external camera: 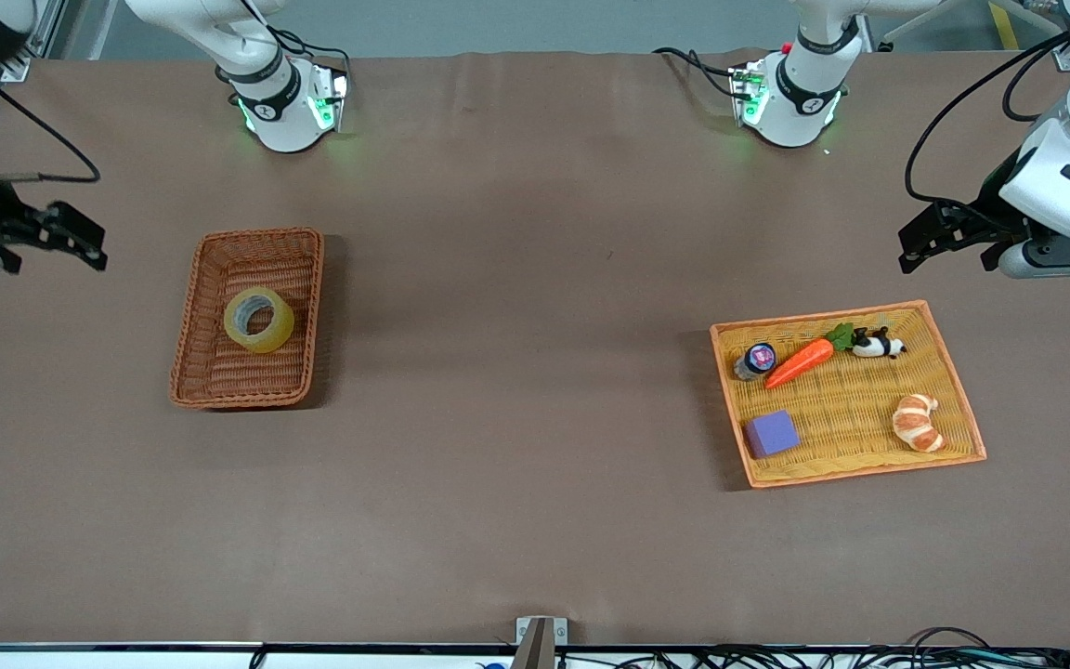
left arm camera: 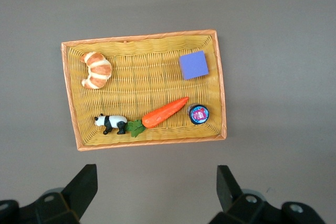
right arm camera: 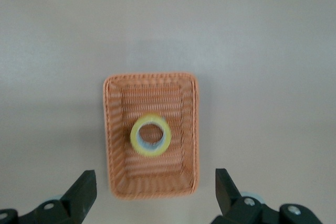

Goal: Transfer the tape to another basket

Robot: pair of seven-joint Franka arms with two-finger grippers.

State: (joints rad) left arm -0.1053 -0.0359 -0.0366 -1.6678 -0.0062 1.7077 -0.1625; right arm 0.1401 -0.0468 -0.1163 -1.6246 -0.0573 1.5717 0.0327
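You have a wide worktop [external camera: 535, 520] covered in plain brown material, with both arm bases standing along its edge farthest from the front camera and a tangle of cables running along the edge nearest that camera. Grey floor shows past the bases.

Take the wicker basket [external camera: 189, 325] as your landmark: it sits toward the right arm's end of the worktop, deep, rectangular and reddish-brown. The tape [external camera: 258, 320], a translucent yellowish roll, lies flat inside it with its hole facing up, roughly in the middle of the basket floor and a little toward the end farther from the front camera.

Your right end effector [external camera: 57, 243] hangs in the air off the basket's outer side, at the right arm's end of the worktop, well apart from the tape. In the right wrist view its two black fingers [right arm camera: 81, 192] stand spread wide with nothing between them, and the basket with the tape lies beneath them.

Well apart from the basket, toward the left arm's end, lies a flat yellow tray [external camera: 953, 381] with an orange rim. It holds a croissant [external camera: 918, 422], a purple block [external camera: 770, 433], a toy carrot [external camera: 800, 361], a small panda figure [external camera: 879, 345] and a little round-lidded jar [external camera: 755, 360].

Your left end effector [external camera: 948, 232] hangs in the air above bare worktop just off the tray's edge that lies farther from the front camera. Its fingers [left arm camera: 84, 187] are also spread wide and hold nothing.
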